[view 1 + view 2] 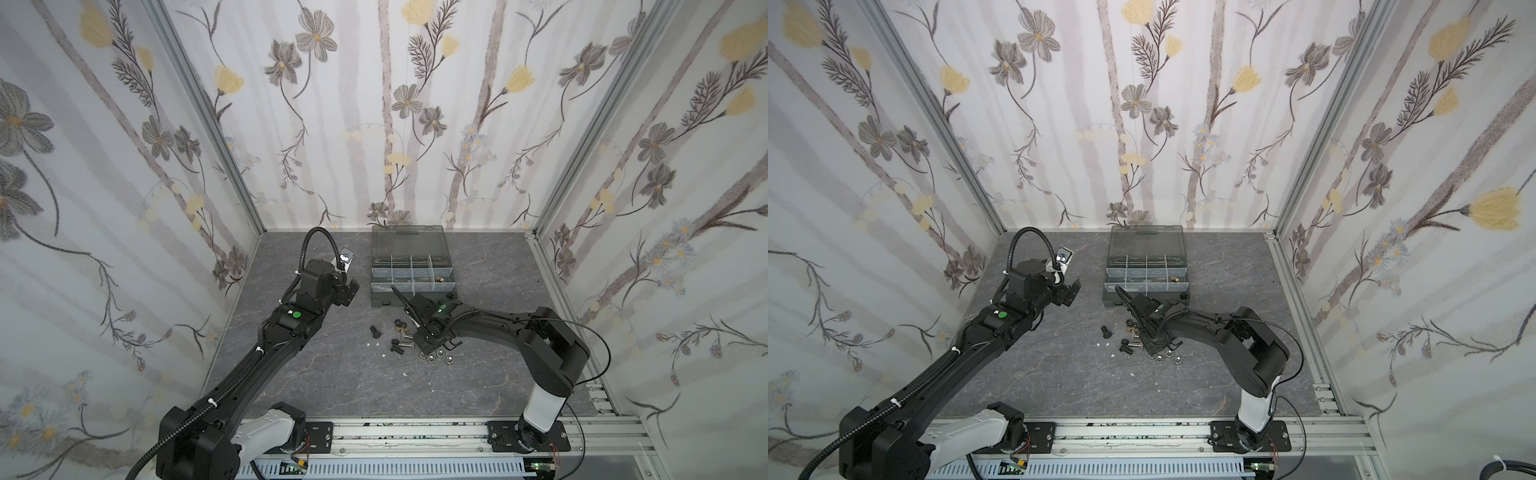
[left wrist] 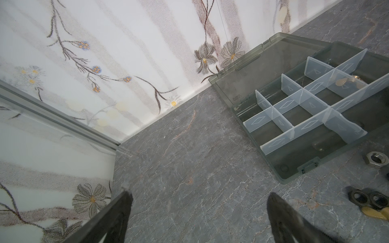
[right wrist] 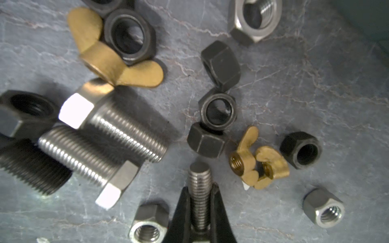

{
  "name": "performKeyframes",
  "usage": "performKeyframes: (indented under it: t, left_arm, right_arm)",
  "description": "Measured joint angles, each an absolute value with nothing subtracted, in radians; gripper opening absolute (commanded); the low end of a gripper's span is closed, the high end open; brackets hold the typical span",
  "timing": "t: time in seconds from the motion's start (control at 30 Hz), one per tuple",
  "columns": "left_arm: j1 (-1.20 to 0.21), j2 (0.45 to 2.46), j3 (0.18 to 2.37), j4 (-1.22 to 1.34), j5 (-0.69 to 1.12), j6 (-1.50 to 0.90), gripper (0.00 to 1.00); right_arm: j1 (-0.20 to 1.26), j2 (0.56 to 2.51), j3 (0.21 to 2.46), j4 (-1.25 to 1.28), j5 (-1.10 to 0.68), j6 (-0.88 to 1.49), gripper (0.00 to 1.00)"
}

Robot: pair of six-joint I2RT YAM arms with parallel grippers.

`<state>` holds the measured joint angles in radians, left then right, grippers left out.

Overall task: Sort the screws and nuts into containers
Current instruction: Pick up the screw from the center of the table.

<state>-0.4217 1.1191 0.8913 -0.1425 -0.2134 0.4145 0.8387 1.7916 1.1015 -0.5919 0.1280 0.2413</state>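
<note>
You have a grey marbled tabletop (image 1: 332, 374) walled by floral wallpaper (image 1: 104, 166). Your left gripper (image 2: 200, 202) hangs beside the dark grey plastic organizer case (image 1: 376, 301), jaws apart. Your right gripper (image 3: 201, 189) is clamped on a silver threaded screw (image 3: 200, 176) over the loose black, silver and brass nuts (image 3: 219, 109). One compartment (image 2: 366, 77) holds brass wing nuts (image 2: 342, 82).

I find the grey marbled table (image 1: 324, 374) carrying an open organizer case (image 1: 380, 301) near the back wall. Just in front of it, loose screws (image 1: 395, 345) and nuts (image 1: 438, 354) lie clustered. One black screw (image 1: 375, 331) sits slightly apart, with white flecks (image 1: 374, 344) nearby.
</note>
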Motion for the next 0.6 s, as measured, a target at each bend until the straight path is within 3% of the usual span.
performKeyframes:
  t: [0.17, 0.6]
  left_arm:
    - [-0.417, 1.094, 0.905, -0.154, -0.155, 0.393, 1.0]
    - [-0.339, 1.021, 1.033, -0.252, 0.231, 0.318, 1.0]
  right_arm:
    - [0.829, 1.759, 1.112, -0.616, 0.105, 0.242, 0.0]
    - [0.769, 1.729, 1.239, -0.674, 0.051, 0.238, 0.0]
